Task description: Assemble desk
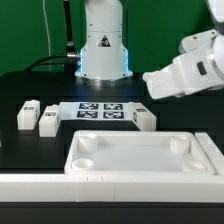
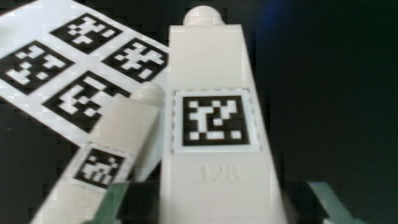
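Observation:
The desk top (image 1: 140, 158), a white tray with round corner sockets, lies at the front of the table. Two white legs (image 1: 27, 115) (image 1: 48, 120) lie at the exterior view's left. Another leg (image 1: 144, 117) lies just right of the marker board (image 1: 100, 110). My gripper (image 1: 152, 86) hangs above and to the right of that leg. In the wrist view my gripper (image 2: 221, 197) is closed on the tagged leg (image 2: 214, 110), with its fingers on either side. A second leg (image 2: 107, 150) lies beside it.
The marker board also shows in the wrist view (image 2: 80, 60). The long white border wall (image 1: 100, 190) runs along the front edge. The robot's base (image 1: 105, 50) stands at the back centre.

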`<action>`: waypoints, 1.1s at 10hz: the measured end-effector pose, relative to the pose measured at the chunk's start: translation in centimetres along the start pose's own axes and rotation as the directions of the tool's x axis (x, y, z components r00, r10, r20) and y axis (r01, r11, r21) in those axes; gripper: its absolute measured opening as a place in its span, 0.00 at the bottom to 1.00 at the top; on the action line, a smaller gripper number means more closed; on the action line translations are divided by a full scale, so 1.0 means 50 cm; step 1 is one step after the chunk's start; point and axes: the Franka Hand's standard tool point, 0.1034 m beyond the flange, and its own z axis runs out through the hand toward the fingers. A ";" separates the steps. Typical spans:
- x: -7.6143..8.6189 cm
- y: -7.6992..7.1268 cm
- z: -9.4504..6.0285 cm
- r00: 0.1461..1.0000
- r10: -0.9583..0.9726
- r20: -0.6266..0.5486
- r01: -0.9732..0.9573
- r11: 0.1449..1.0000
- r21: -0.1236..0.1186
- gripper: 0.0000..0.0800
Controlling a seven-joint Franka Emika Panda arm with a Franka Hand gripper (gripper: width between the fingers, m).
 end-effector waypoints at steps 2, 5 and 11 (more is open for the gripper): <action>0.011 0.001 -0.004 1.000 -0.002 -0.028 0.001 1.000 -0.005 0.36; -0.008 0.034 -0.062 0.985 0.009 -0.175 -0.007 1.000 0.010 0.36; -0.040 0.076 -0.128 0.860 0.048 -0.509 -0.060 0.998 -0.008 0.36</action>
